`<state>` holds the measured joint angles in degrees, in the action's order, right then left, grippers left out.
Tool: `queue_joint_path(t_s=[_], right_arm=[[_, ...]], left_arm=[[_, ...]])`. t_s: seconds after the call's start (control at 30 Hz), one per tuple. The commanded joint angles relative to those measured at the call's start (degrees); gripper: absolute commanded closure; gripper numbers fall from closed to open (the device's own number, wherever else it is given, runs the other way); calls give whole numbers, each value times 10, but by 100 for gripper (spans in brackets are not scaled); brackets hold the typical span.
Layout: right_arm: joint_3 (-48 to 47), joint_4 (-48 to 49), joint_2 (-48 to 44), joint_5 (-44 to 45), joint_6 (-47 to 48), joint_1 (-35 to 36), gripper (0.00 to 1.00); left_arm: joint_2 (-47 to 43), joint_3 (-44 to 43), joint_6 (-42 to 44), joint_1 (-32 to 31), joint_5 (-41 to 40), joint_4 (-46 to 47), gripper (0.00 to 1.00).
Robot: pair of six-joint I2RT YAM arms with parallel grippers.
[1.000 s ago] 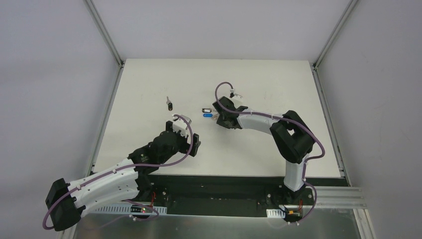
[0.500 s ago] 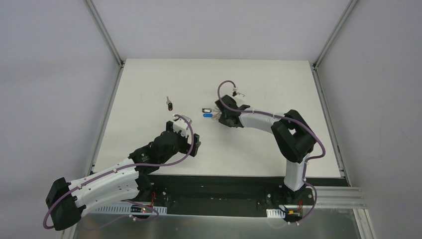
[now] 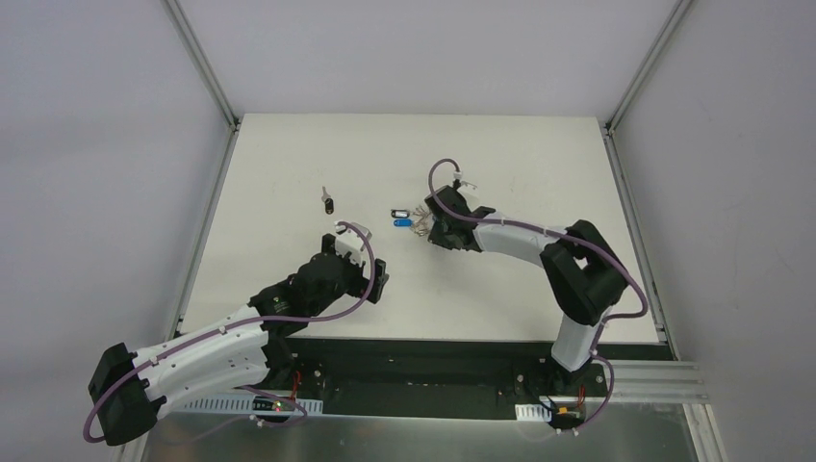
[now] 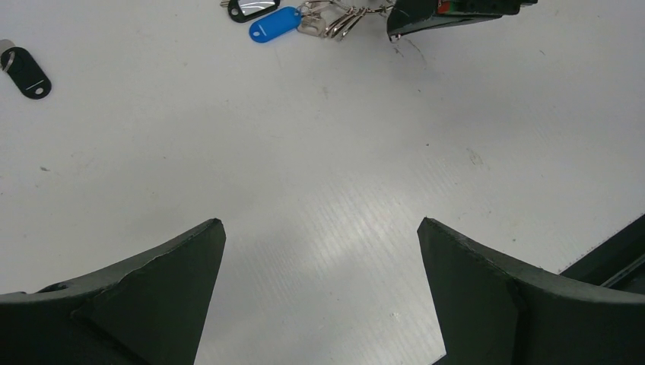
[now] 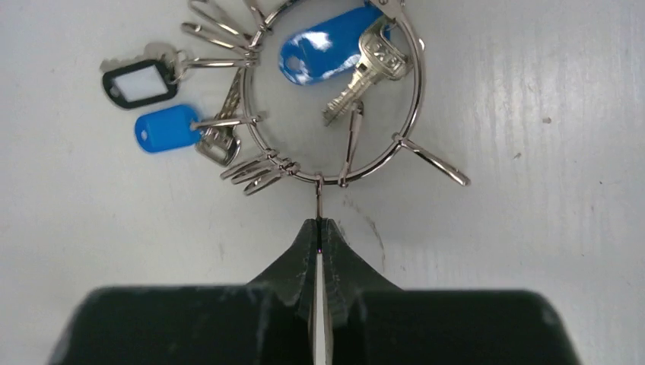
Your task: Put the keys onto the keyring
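At table centre, the right gripper (image 5: 318,228) is pinching a thin silver piece (image 5: 318,199) that is hanging from the bottom of the keyring (image 5: 416,84). Its fingers are pressed together on this piece. It shows edge-on, so whether it is a key cannot be told. The keyring is lying flat on the white table (image 3: 539,154), just ahead of the fingertips. It is carrying the keys (image 5: 365,72), a blue tag (image 5: 323,47), a second blue tag (image 5: 167,128) and a black-framed tag (image 5: 141,82).

Compared with one second ago, the right arm's elbow is sitting further toward the right edge of the table, and its gripper is resting slightly further right. The key bundle is lying at nearly the same spot.

The left gripper (image 4: 319,228) is hovering spread wide and holding nothing, near the front edge and well apart from the keyring, its pose unchanged. A separate black tag (image 3: 329,202) is lying alone to the left, unmoved.
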<state>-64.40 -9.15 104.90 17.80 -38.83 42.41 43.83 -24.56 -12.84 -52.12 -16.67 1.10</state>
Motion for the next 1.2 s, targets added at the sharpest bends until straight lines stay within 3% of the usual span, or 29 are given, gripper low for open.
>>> queue_joint_path(t_s=[0.0, 0.27, 0.47, 0.77, 1.17], right_arm=[[-11, -49, -90, -69, 61, 0, 100], [-101, -273, -163, -212, 177, -2, 100], [-173, -416, -165, -317, 248, -2, 100], [-209, -496, -203, -408, 268, 14, 100], [-278, -551, -183, -432, 253, 56, 100]], left_arm=[[-2, 5, 19, 1, 50, 34, 1], [-32, 4, 52, 1, 156, 82, 1], [-61, 11, 89, 1, 251, 142, 1], [-81, 4, 195, -13, 341, 165, 1], [8, -49, 277, -54, 382, 176, 1]])
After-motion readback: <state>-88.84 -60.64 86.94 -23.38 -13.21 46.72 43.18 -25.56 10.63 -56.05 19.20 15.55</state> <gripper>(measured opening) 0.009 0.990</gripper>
